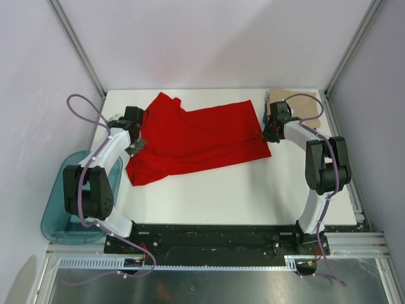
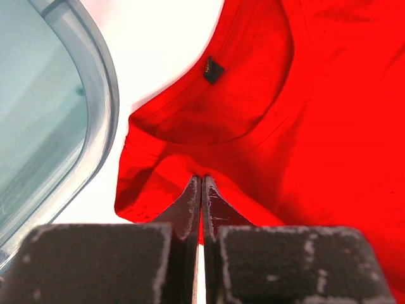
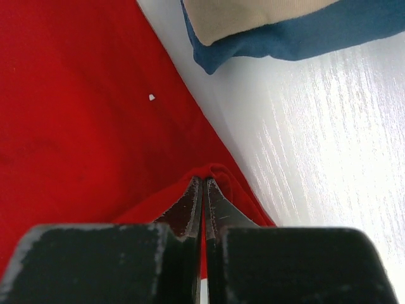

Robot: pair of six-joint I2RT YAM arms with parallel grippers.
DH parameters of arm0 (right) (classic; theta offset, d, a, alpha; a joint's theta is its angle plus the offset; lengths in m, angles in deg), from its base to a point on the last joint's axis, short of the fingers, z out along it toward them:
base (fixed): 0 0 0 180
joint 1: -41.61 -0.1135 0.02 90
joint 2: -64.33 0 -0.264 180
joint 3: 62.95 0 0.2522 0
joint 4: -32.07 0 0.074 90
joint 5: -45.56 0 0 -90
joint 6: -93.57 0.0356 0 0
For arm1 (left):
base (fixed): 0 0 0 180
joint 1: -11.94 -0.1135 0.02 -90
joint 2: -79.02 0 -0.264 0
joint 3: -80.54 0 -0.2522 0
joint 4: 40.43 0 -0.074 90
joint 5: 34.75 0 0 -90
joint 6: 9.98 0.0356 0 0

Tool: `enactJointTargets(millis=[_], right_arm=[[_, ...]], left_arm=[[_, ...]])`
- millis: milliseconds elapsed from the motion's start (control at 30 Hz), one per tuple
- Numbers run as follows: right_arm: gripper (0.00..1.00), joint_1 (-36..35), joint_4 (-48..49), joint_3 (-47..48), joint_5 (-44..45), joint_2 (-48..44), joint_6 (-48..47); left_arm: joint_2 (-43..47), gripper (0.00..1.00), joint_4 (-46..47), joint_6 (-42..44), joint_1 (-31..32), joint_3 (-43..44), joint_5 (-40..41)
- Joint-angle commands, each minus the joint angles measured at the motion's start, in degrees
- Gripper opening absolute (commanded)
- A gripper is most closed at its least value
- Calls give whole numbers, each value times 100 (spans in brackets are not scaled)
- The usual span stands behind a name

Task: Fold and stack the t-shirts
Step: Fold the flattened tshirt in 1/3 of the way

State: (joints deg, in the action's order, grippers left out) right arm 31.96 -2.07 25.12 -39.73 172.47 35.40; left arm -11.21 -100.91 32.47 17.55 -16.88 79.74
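Observation:
The red t-shirt (image 1: 196, 138) lies spread across the back of the white table. My left gripper (image 1: 137, 142) is shut on its left edge, near the collar (image 2: 209, 136); the black neck label (image 2: 212, 69) shows in the left wrist view. My right gripper (image 1: 271, 132) is shut on the shirt's right edge, with a pinch of red cloth (image 3: 221, 174) between the fingertips. A folded tan shirt (image 1: 297, 106) lies at the back right on a folded dark blue shirt (image 3: 297, 38), whose edge shows in the right wrist view.
A translucent teal plastic tub (image 1: 63, 202) stands on the table's left end, beside the left arm; its rim (image 2: 95, 76) shows in the left wrist view. White walls and metal frame posts enclose the table (image 1: 221, 196).

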Motion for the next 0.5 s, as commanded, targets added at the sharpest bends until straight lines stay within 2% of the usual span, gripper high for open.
enactJointTargets(millis=[0, 133, 200, 367, 467], right_arm=[[0, 35, 290, 259, -31, 103, -69], [0, 33, 351, 290, -82, 168, -71], [4, 40, 375, 316, -101, 180, -83], [33, 89, 359, 464, -146, 95, -118], [40, 72, 195, 516, -55, -26, -112]], left_arm=[[-49, 0, 156, 44, -44, 217, 228], [-135, 0, 175, 90, -69, 211, 214], [-185, 0, 197, 119, -86, 211, 190], [-295, 0, 316, 246, -111, 222, 68], [-341, 0, 380, 310, -123, 247, -31]])
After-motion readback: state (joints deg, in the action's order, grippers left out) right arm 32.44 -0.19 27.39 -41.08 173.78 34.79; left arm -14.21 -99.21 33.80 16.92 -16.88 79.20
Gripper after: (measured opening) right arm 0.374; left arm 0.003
